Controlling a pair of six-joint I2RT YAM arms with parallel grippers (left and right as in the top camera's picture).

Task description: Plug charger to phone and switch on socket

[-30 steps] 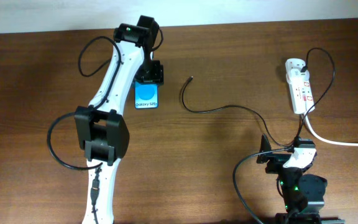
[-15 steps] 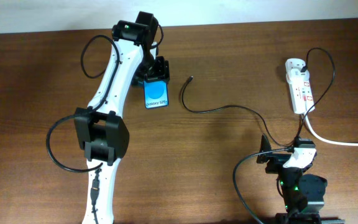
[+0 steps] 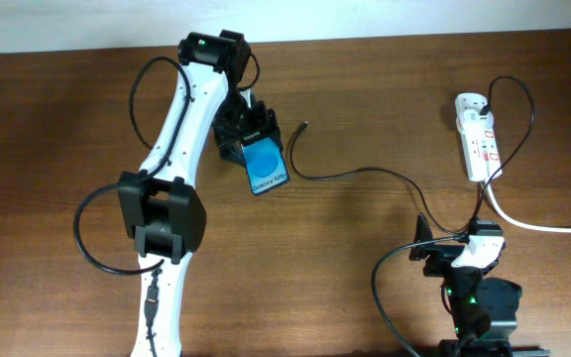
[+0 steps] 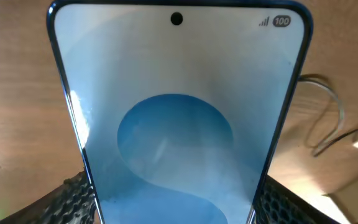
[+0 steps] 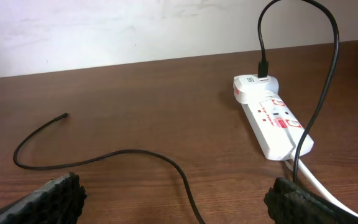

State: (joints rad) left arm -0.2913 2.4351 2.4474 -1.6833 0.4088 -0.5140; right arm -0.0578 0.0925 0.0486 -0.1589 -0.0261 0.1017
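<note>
The table (image 3: 385, 79) is dark brown wood with a visible grain, and a pale wall runs along its far edge. The white left arm (image 3: 181, 119) reaches from the near edge up towards the wall, then folds back at the wrist. This brings the left gripper (image 3: 254, 142) down over the top end of the phone (image 3: 267, 170). The jaws are closed on the phone's two long sides. In the wrist view the blue screen fills the frame, with a ribbed black finger (image 4: 73, 198) at each lower corner. From overhead the phone sits left of centre, turned at an angle with its free end pointing towards the near right. Whether that end touches the wood cannot be told. The charger (image 3: 365, 171) lies loose on the table. Its small plug tip (image 3: 305, 126) is near the phone's upper right and apart from it. The thin black cable curls down and runs right, then loops up into the white plug on the socket (image 3: 478, 139) at the far right. A thick white cord (image 3: 543, 226) leaves the socket's near end and goes off the right side. The right arm sits folded low at the near right. The right gripper (image 5: 176, 202) faces the socket with its jaws spread wide — nothing is between them.
</note>
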